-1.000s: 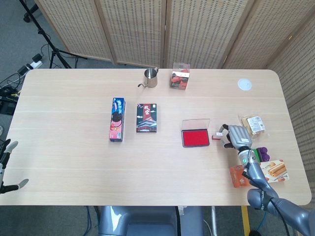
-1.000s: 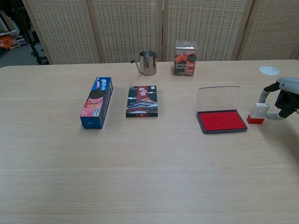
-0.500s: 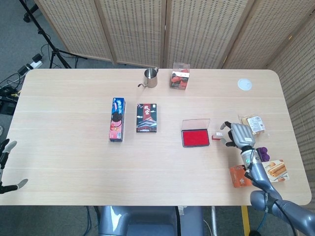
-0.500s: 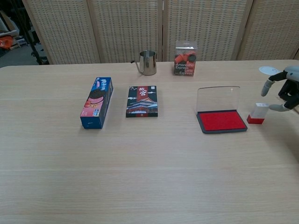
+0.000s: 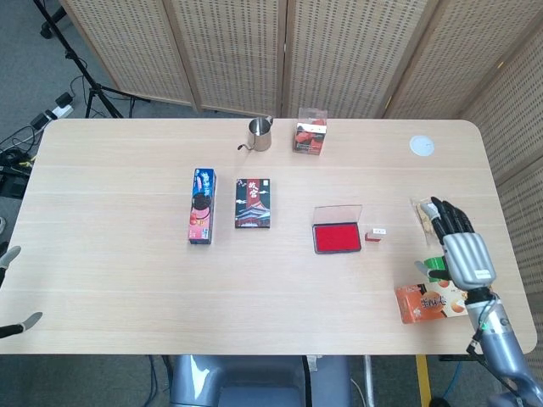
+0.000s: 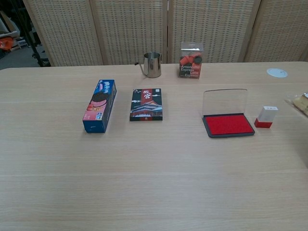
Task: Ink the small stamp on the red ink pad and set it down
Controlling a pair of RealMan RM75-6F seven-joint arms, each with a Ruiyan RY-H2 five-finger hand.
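The small stamp (image 5: 375, 234), a clear block with a red base, stands upright on the table just right of the red ink pad (image 5: 337, 238); nothing touches it. The chest view shows the same stamp (image 6: 266, 117) beside the ink pad (image 6: 228, 125), whose clear lid stands raised behind it. My right hand (image 5: 461, 246) hovers well to the right of the stamp, fingers spread and holding nothing. Only fingertips of my left hand (image 5: 24, 322) show at the far left edge, apart and holding nothing. Neither hand appears in the chest view.
A blue cookie box (image 5: 201, 217) and a dark booklet box (image 5: 253, 203) lie left of the pad. A metal cup (image 5: 260, 134) and a clear box (image 5: 310, 134) stand at the back. Snack packs (image 5: 428, 302) lie under and near my right hand; a white disc (image 5: 422, 145) sits far right.
My right hand has let go of the stamp, opened, and pulled back to the right, out of the chest view. The stamp stays standing by the pad.
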